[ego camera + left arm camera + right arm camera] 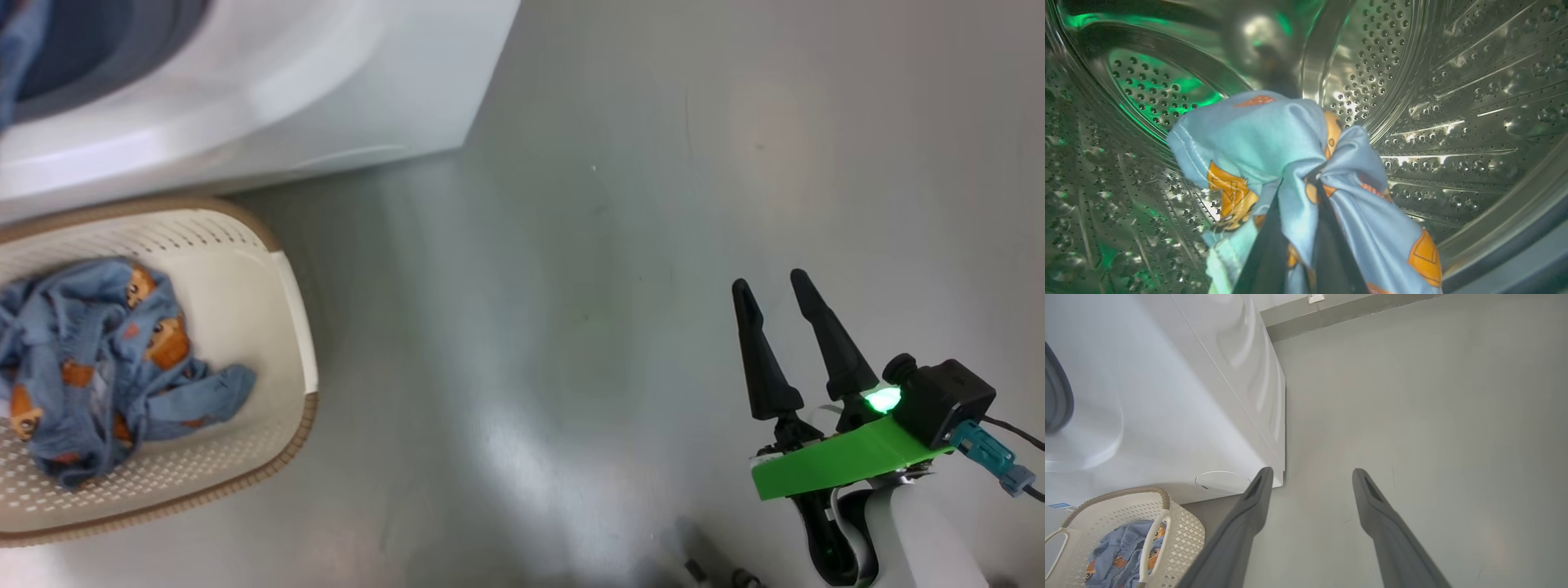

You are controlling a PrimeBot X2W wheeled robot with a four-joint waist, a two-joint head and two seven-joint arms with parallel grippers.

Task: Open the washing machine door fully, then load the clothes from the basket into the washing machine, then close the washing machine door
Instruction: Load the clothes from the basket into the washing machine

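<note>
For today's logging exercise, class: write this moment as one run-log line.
phase: loading | left pincer: shut on bear-print garment inside drum | right pincer: open, empty, over floor | basket: clothes inside

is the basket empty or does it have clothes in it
Not empty. The cream-white perforated plastic basket holds a crumpled light blue bear-print garment, seen in the head and right wrist views.
</note>
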